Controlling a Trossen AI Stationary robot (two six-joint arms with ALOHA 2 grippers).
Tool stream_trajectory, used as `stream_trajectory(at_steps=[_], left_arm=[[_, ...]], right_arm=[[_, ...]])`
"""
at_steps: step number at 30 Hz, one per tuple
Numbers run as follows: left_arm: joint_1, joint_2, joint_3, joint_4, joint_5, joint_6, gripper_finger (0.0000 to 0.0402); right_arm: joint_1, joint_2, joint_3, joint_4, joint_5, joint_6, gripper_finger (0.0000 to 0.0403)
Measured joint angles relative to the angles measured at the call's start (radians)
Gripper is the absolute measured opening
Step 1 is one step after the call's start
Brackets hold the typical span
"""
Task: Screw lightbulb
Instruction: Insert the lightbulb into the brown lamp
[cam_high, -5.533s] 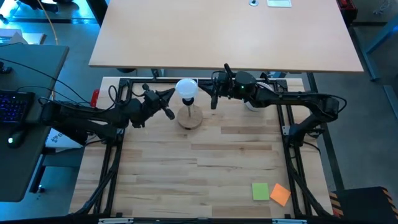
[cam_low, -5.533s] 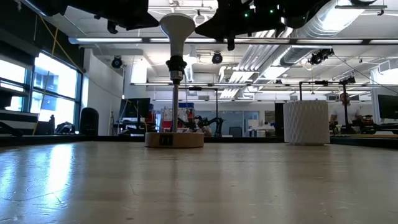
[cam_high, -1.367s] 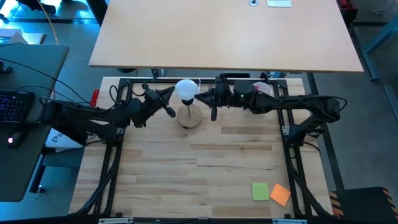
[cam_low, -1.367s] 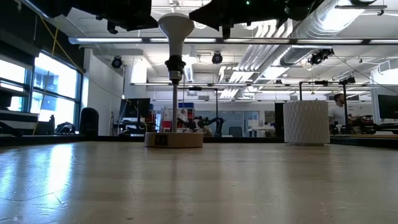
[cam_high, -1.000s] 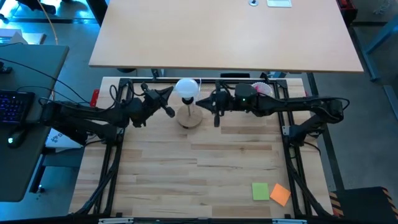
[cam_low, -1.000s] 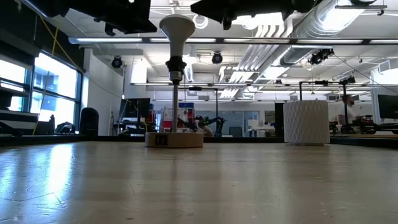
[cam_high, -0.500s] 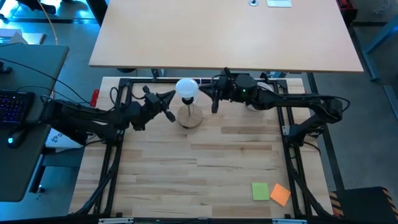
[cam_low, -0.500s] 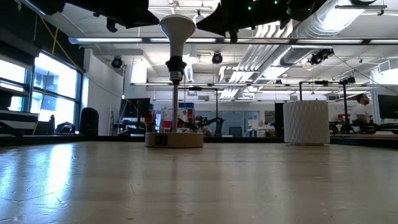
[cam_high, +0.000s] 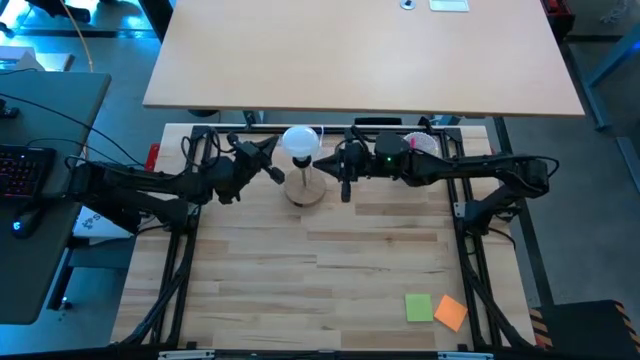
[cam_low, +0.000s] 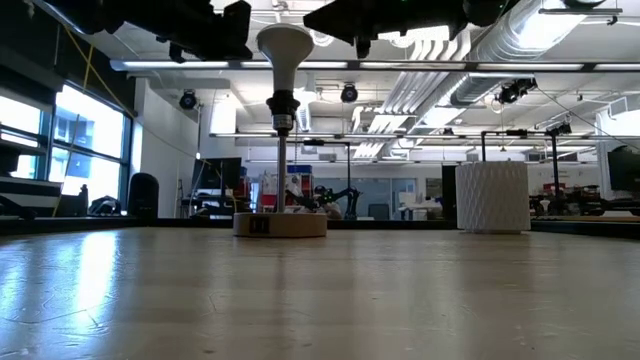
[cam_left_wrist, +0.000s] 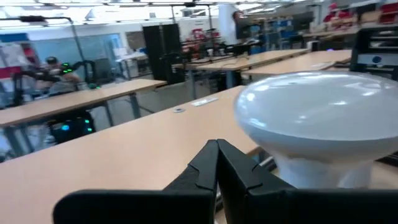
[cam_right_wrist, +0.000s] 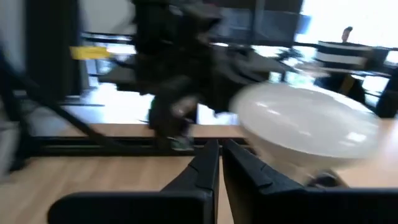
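Note:
The white lightbulb (cam_high: 300, 141) stands upright with its base in the black socket post (cam_low: 281, 150) of the round wooden stand (cam_high: 305, 188), at the table's far middle. My left gripper (cam_high: 272, 150) is shut and level beside the globe's left side. My right gripper (cam_high: 328, 166) is shut and level by the globe's right side. In each wrist view the globe (cam_left_wrist: 317, 118) (cam_right_wrist: 305, 124) is to the right of the closed fingertips. My left gripper's shut fingertips (cam_left_wrist: 217, 149) come level from the table's left, close to the globe's side; I cannot tell whether they touch it. My right gripper's shut fingertips (cam_right_wrist: 217, 152) come level from the table's right, close to the globe's other side; whether they touch cannot be told.
A white ribbed cup (cam_low: 492, 197) stands at the back right, behind my right arm. A green note (cam_high: 418, 307) and an orange note (cam_high: 451, 313) lie near the front right corner. A large pale tabletop (cam_high: 360, 60) lies beyond the far edge.
My right gripper swung a little toward the near edge with a slight roll. My left gripper drew back slightly from the bulb and returned. Both stayed shut. The bulb and stand kept their place.

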Motion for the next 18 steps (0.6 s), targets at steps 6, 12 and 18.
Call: stream_trajectory(at_steps=[6, 12, 18], left_arm=[[-0.052, -0.012, 0.0, 0.008, -0.018, 0.013, 0.0], [-0.099, -0.007, 0.0, 0.027, -0.017, -0.011, 0.0], [-0.079, 0.028, 0.0, 0.068, -0.025, -0.011, 0.0]], right_arm=[[-0.04, -0.012, 0.0, -0.074, 0.17, 0.028, 0.0016], [-0.072, -0.012, 0.0, -0.044, 0.18, 0.059, 0.0016], [-0.054, -0.013, 0.0, -0.014, 0.094, 0.062, 0.0016]])
